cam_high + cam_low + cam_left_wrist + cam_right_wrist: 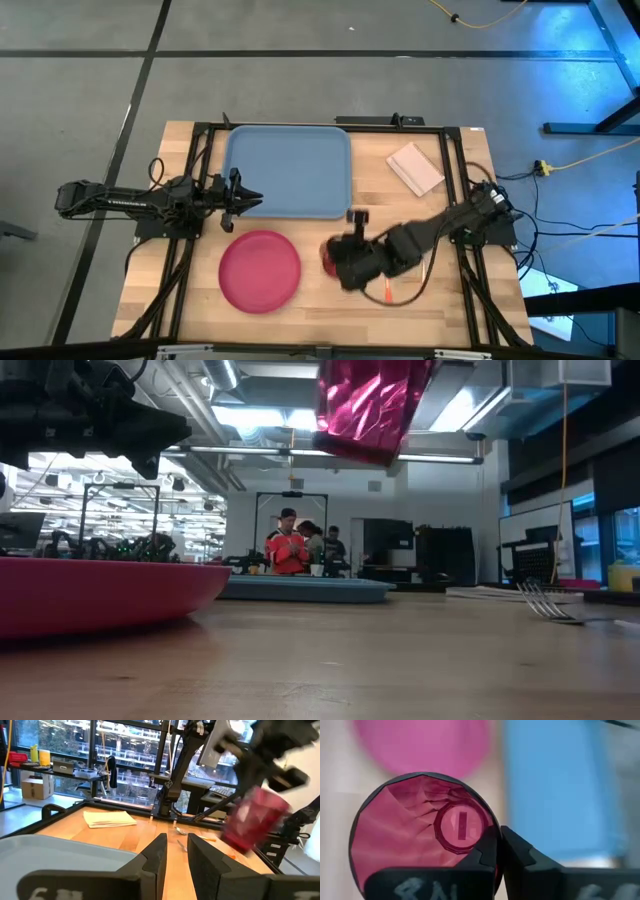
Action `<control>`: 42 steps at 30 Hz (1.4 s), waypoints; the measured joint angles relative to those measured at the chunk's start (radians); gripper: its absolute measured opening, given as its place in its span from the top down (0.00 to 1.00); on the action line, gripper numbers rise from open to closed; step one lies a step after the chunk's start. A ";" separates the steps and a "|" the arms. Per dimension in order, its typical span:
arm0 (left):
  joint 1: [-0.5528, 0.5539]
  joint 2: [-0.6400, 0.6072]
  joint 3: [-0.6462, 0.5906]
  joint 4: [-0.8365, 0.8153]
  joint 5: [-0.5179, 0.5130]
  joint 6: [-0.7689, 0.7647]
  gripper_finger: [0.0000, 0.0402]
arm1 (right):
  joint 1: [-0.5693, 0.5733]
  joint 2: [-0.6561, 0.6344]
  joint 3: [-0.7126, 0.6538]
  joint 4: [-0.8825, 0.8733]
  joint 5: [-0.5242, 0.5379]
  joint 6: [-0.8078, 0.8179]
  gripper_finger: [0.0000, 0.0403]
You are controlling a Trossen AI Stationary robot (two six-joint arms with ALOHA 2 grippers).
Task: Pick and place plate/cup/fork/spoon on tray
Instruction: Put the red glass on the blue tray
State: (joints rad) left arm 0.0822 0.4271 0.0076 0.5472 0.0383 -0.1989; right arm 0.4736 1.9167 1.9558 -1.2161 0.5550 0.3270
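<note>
Above the bare wood between the flat round pinkish-red plastic plate [260, 270] and the scattered utensils, the right end effector [333, 260] carries the small dark red faceted plastic cup [422, 827] clear of the table [330, 300]. The low view shows the cup hanging high with nothing under it. The right wrist view shows why it holds: the two dark fingers [487, 851] are pinched over the rim, one inside the wall and one outside, so the tumbler hangs from its lip with its mouth turned toward that camera.

That rim grip, I judge, suits a small smooth cup and leaves its base free for setting down on the large light-blue rectangular plastic tray [288, 170], which lies at the far side of the table, a short way beyond the cup and empty as far as can be seen.

The plate rests on the table near the front edge, off the tray. The fork [545, 602], silver-tined, lies on the wood to the right; only an orange handle shows beside the right arm from above.

The left end effector [247, 196] waits over the tray's left rim, its fingers parted and holding nothing. A folded pale napkin [415, 168] lies right of the tray.
</note>
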 joint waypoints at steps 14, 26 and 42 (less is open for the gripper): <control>0.000 0.000 0.000 0.000 -0.074 0.000 0.83 | -0.525 0.001 0.216 -0.089 -0.162 -0.280 0.98; 0.000 0.000 0.000 -0.001 -0.079 0.000 0.83 | -0.899 0.124 0.215 0.028 -0.414 -0.298 0.98; 0.000 0.000 0.000 -0.001 -0.078 -0.002 0.83 | -0.979 0.351 0.214 0.048 -0.419 -0.380 0.98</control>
State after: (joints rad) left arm 0.0822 0.4271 0.0076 0.5459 -0.0401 -0.2012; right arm -0.5051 2.2674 2.1700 -1.1684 0.1360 -0.0534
